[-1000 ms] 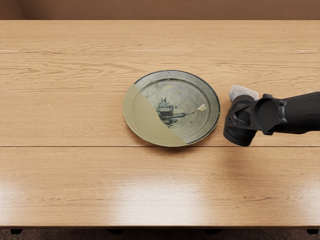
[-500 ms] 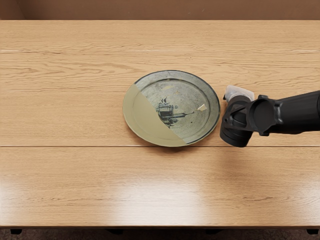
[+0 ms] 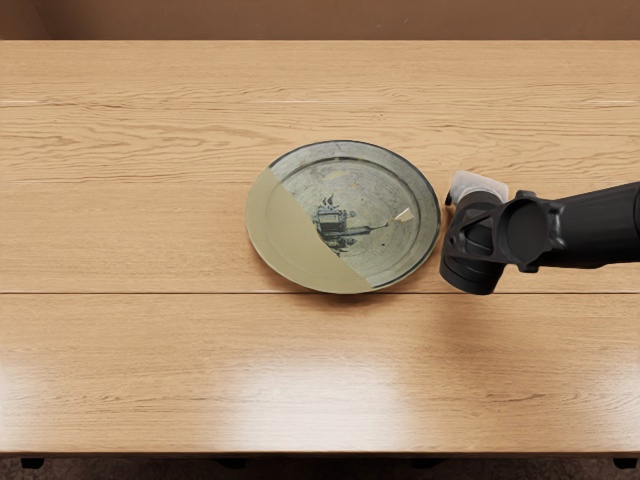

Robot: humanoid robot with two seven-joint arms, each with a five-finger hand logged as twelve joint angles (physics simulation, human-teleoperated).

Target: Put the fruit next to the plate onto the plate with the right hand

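the fruit is just right of the plate [image 3: 262, 215], not on it, hidden beneath the right robot hand [image 3: 470, 252]; the robot hand covers all of it, so its long axis is hidden; i cannot tell whether the robot hand grips it or only hovers; the plate lies directly left across the desk [image 3: 150, 330].

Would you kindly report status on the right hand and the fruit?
Right hand over the fruit, grip hidden. Fruit, fully covered, beside plate, not on it. No obstacle seen between.
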